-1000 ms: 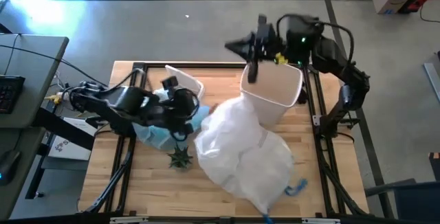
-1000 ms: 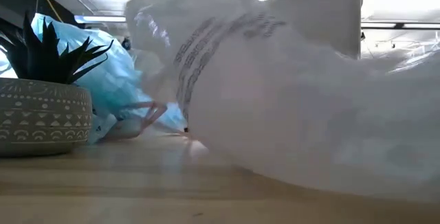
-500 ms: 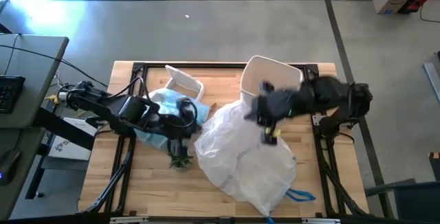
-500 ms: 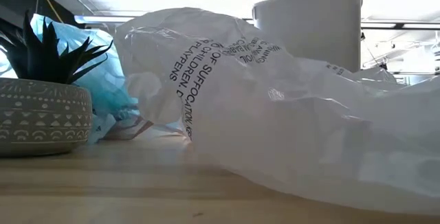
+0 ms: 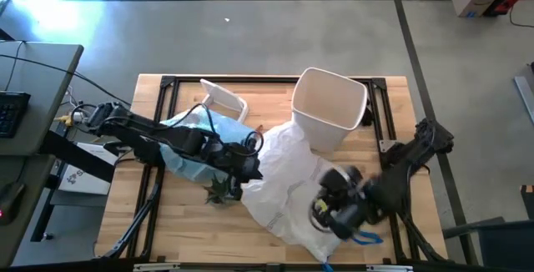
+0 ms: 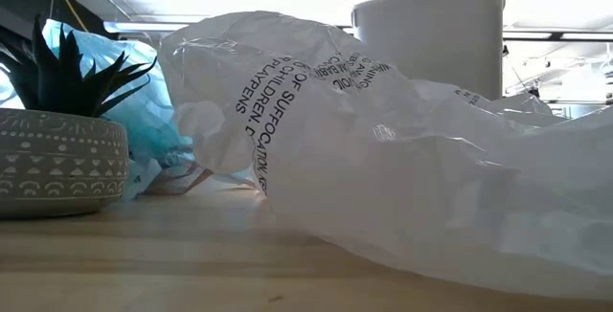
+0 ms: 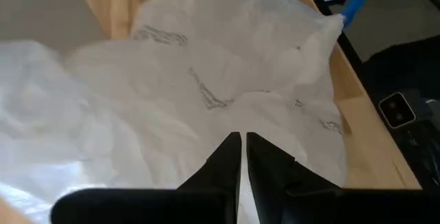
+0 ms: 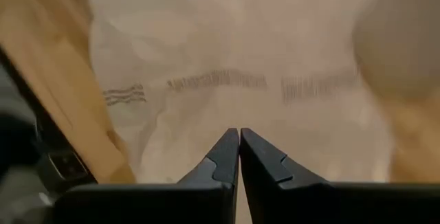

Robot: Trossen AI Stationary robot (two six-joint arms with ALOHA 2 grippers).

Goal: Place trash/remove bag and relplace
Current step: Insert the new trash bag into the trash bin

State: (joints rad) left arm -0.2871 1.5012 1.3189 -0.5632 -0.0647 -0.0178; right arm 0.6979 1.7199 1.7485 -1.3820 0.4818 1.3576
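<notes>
The light-blue bag lies crumpled at the table's left, under my left arm, and also shows in the low view. A larger white translucent bag with printed warning text lies spread across the middle. My left gripper is shut and hovers at this bag's left edge, fingertips together over the plastic. My right gripper, also shut, hangs blurred over the bag's near right part. The white bin stands upright at the far right. The trash is hidden.
A white swing lid lies at the far left. A small potted plant stands near the front, between the two bags. A black frame rims the table. Bare wood lies along the near left.
My right gripper has swung from the bin's far rim toward the table's near edge and come down over the white bag, rolling as it went. My left gripper has moved right and down from above the blue bag to the white bag's left edge. The white bag's raised part has sunk.
</notes>
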